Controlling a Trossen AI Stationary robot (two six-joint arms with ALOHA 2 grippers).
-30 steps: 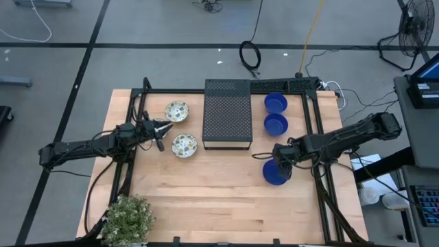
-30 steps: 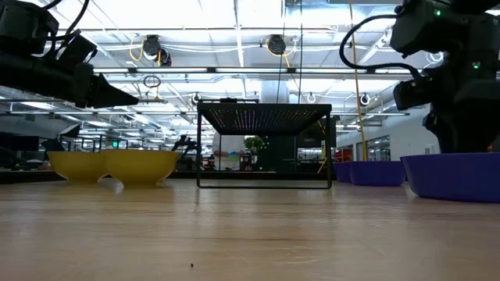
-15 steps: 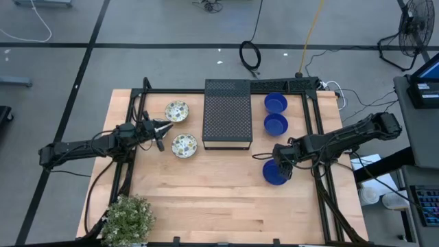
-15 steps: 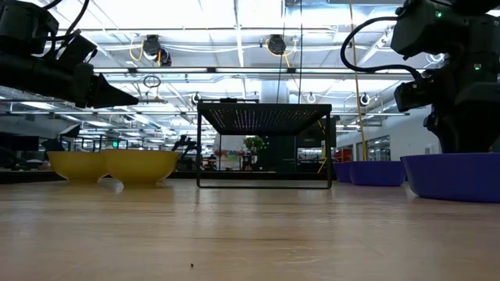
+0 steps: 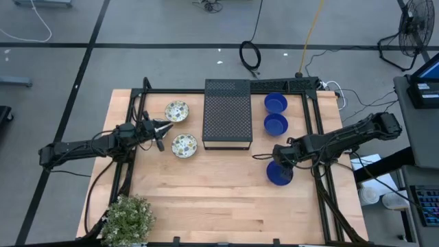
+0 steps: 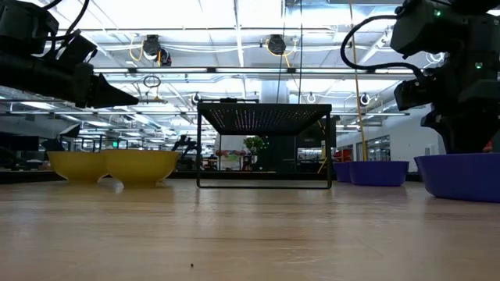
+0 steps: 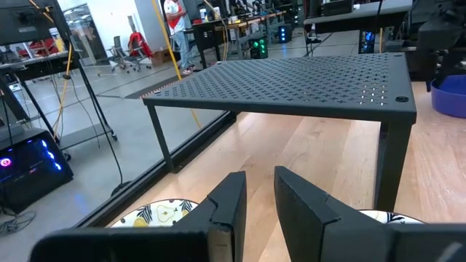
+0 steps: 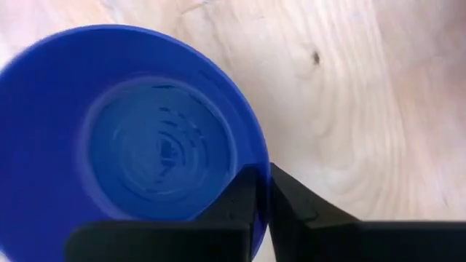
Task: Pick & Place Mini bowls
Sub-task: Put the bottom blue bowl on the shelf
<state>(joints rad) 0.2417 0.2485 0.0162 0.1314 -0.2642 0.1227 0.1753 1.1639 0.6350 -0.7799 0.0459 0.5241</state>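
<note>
Contact is already made on the near side of the counter (image 5: 206,199): the right claw (image 8: 263,191) has pinched shut on the rim of the nearest blue bowl (image 5: 278,174), one finger inside the wall and one outside, so the bowl lies directly under it and hangs to one side of the grip. Being round, the bowl offers no long axis to line up with; what likely matters for the coming lift is that the thin rim stays seated between the fingers. Farther back, two more blue bowls (image 5: 276,124) sit one behind the other beside the black perforated box (image 5: 228,114). Across the box, the left claw (image 5: 167,125) waits narrowly parted and empty between the two floral bowls (image 5: 184,145), much nearer them than the right arm is.
</note>
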